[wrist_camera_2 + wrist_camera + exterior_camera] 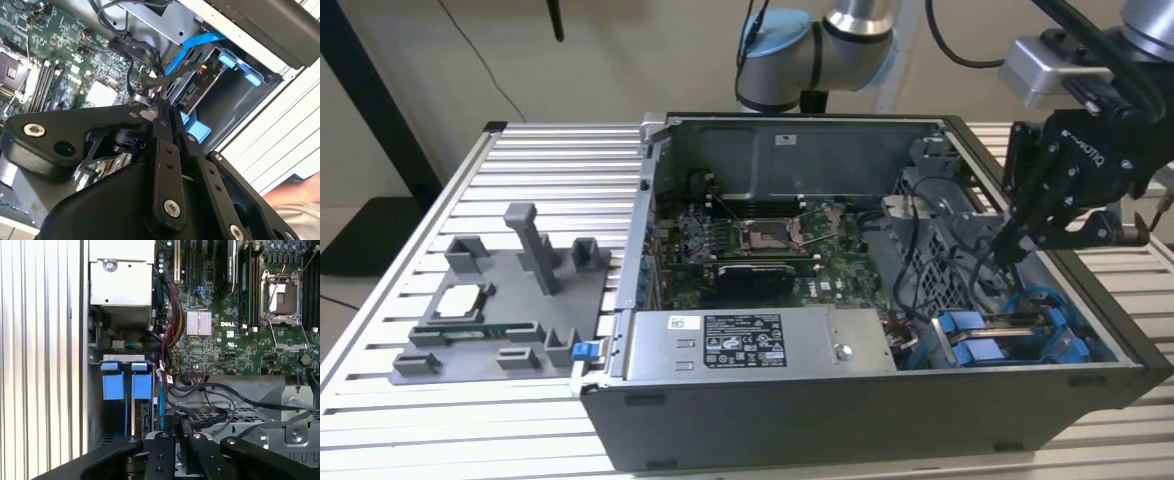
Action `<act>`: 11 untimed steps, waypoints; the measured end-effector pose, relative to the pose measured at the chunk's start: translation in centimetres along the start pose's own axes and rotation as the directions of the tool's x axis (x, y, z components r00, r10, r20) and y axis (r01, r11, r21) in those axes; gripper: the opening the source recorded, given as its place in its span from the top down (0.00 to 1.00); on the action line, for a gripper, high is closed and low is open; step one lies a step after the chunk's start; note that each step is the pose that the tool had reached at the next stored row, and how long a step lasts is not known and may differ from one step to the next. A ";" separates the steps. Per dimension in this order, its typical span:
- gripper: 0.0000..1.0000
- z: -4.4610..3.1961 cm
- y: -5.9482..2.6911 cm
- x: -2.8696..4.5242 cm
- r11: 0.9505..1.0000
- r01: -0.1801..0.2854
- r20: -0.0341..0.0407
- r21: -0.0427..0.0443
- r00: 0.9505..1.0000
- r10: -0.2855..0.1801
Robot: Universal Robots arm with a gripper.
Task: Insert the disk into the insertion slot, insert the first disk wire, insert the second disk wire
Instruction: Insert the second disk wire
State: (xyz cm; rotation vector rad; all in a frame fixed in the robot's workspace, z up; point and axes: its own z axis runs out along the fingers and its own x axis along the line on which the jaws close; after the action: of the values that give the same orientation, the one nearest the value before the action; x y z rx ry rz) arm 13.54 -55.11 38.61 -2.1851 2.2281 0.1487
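The disk sits in the drive bay at the case's corner, on the exterior view's right, and its blue carrier (983, 338) (113, 384) (198, 131) shows at the bay's mouth. My gripper (1010, 247) (163, 106) (181, 436) hangs just above and behind that bay, inside the open computer case (854, 400). Its fingers (161, 150) stand close together and pinch a black disk wire (149, 79) (179, 421). A blue disk wire (197, 46) (161, 407) (1037, 293) runs down beside the bay.
The grey labelled power supply box (747, 340) lies along the case's front edge, and the green motherboard (761, 240) (235, 335) lies behind it. Loose black cables (921, 240) cross near the bay. A grey fixture (507, 300) with parts rests on the slatted table (547, 160) at the exterior view's left.
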 end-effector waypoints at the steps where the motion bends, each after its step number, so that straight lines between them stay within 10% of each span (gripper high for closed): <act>1: 1.00 0.04 0.16 0.01 1.000 0.000 0.000 0.000 1.000 0.000; 11: 1.00 1.13 1.02 0.28 1.000 0.002 0.000 0.019 1.000 -0.002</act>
State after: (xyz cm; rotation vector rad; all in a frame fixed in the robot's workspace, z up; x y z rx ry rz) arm 12.45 -55.28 37.52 -2.1773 2.2184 0.1276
